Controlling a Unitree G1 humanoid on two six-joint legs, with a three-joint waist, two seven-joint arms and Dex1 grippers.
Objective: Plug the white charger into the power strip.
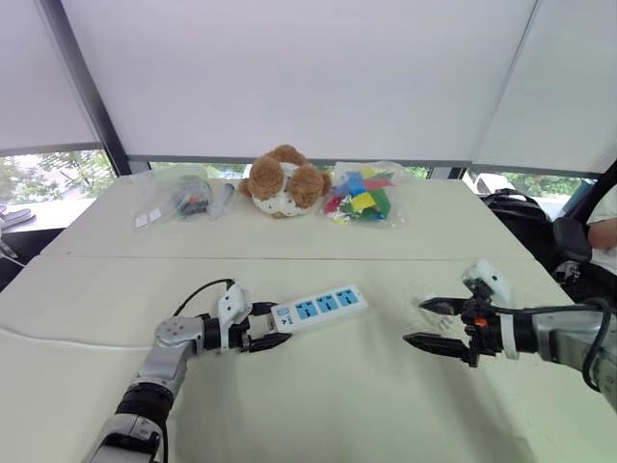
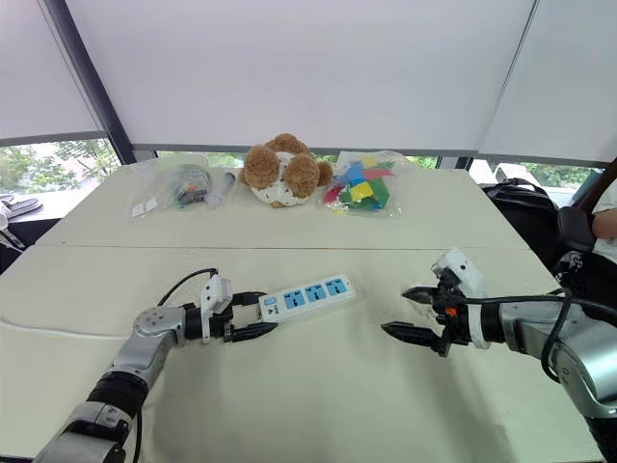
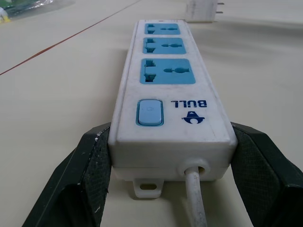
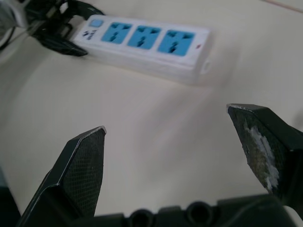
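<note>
The white power strip [image 1: 323,307] with three blue sockets lies flat on the cream table [image 1: 318,405], slanting away to the right. My left gripper [image 1: 275,324] is shut on its cord end, one black finger [image 3: 90,175] pressed against each side by the blue switch. A small white charger [image 3: 203,10] with two metal prongs lies on the table beyond the strip's far end. My right gripper [image 1: 416,321] hovers to the right of the strip, open and empty, its fingertips aimed at the strip [image 4: 147,40].
A brown teddy bear [image 1: 285,181] sits at the back of the table between a bag of coloured blocks [image 1: 361,196] and a clear bag of small items [image 1: 185,196]. The strip's white cord [image 1: 198,289] loops left. A person's arm [image 1: 605,227] and a black bag [image 1: 525,217] are at the right.
</note>
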